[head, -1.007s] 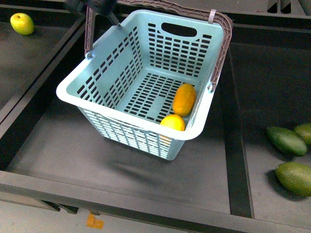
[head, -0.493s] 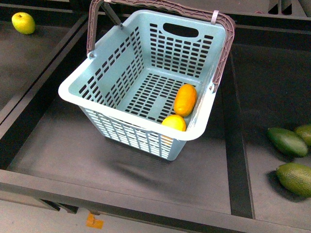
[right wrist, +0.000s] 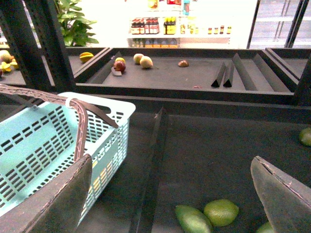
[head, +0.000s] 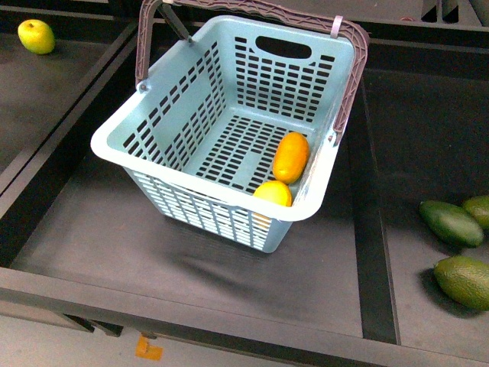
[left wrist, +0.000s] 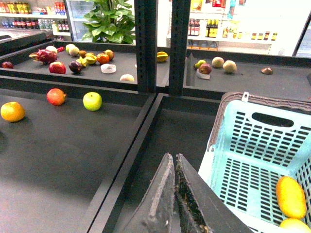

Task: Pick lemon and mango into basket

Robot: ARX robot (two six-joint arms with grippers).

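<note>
1. You had the mango (head: 291, 157) lying on the slotted floor of the basket (head: 153, 164), against the right-hand wall as the front view showed it; the left wrist view caught it too (left wrist: 291, 196).
2. The lemon (head: 273, 193) sat in the same basket, just beside the mango and tucked into the near right corner, partly hidden by the rim.
3. The basket stood in the middle dark tray (head: 92, 237), tilted, with its brownish handles (head: 353, 76) raised at the far side.
4. Your left gripper (left wrist: 175, 194) was clenched, its two fingers pressed together with nothing between them, beside the basket.
5. Your right gripper (right wrist: 170, 194) was released, fingers spread wide and holding nothing, above the tray to the right of the basket.
6. Four green fruits (head: 451, 222) lay in that right tray, well apart from the basket.
7. A yellow-green apple (head: 35, 37) rested in the far left tray.
</note>
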